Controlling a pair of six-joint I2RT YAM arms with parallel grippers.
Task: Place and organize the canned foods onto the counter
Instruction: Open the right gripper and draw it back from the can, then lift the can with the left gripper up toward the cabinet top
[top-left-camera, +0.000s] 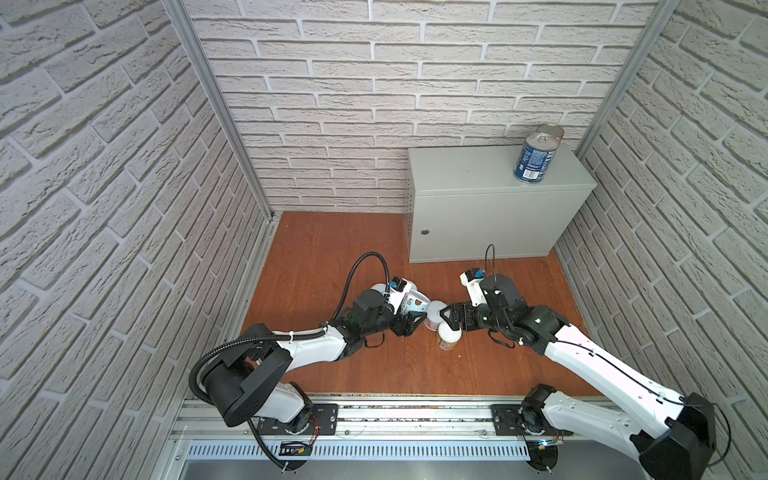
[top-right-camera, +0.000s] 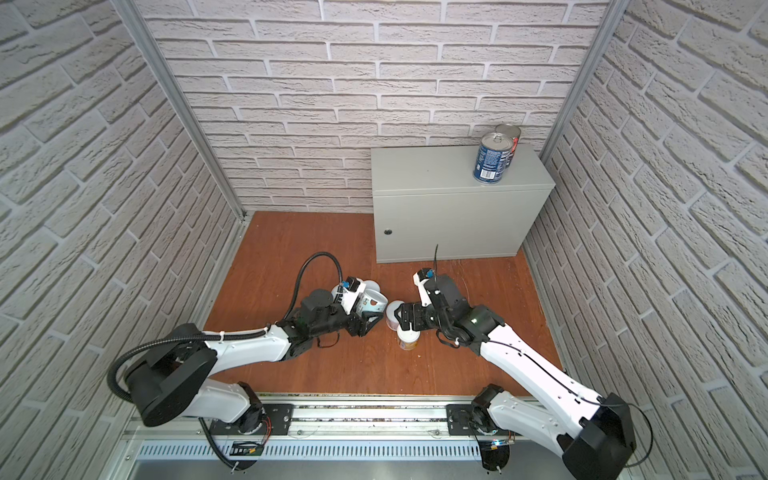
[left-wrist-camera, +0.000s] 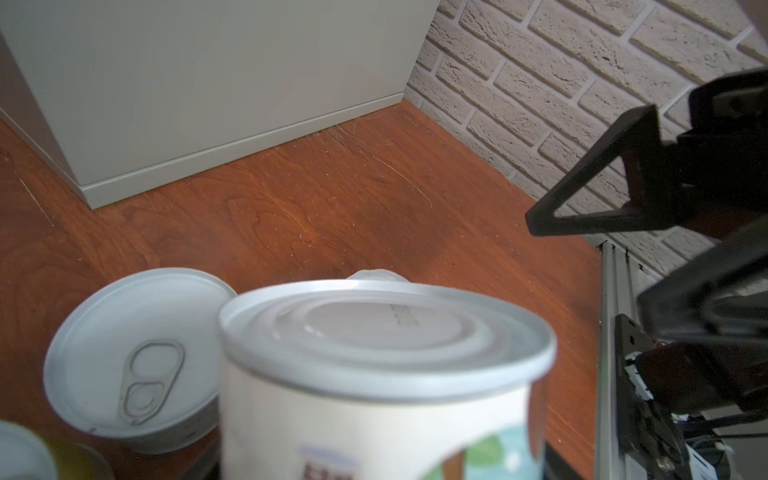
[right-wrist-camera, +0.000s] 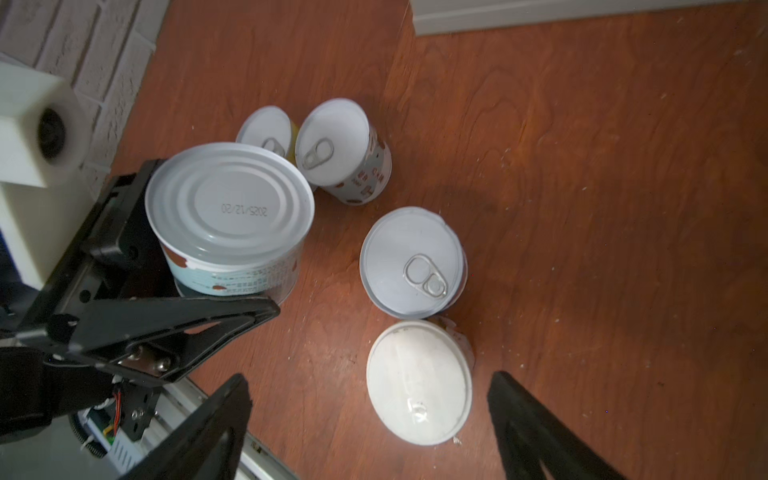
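Right up against the left wrist camera, a white-labelled can (left-wrist-camera: 374, 374) is seen. It's clamped between the fingers of the left end effector (top-left-camera: 414, 314). It's held bottom-up: a printed date is shown on its ribbed end in the right wrist view, and no pull tab. It's lifted clear of the wooden board (top-left-camera: 316, 257).

The right end effector (right-wrist-camera: 370, 380) is spread wide. Its fingers are set either side of an orange-labelled can (top-left-camera: 448, 338), with a gap visible on both sides, so nothing is gripped there. That can is topped by a plain white lid.

Just beside it, a pink-labelled can (right-wrist-camera: 413, 262) is stood upright with its pull tab up. A bit further off, a grey-labelled can (right-wrist-camera: 345, 153) and a yellow-labelled can (right-wrist-camera: 266, 133) are parked side by side on the board, tabs up too.

So four short cans are down on the board, not counting the held one. Up on the grey surface (top-left-camera: 457, 174), toward the right, near its front edge, a dark-blue can (top-left-camera: 534, 160) is stood upright with a silver top. A second tall can (top-left-camera: 550, 132) is half hidden right behind it.

Every can is sealed, so what's inside can't be told.
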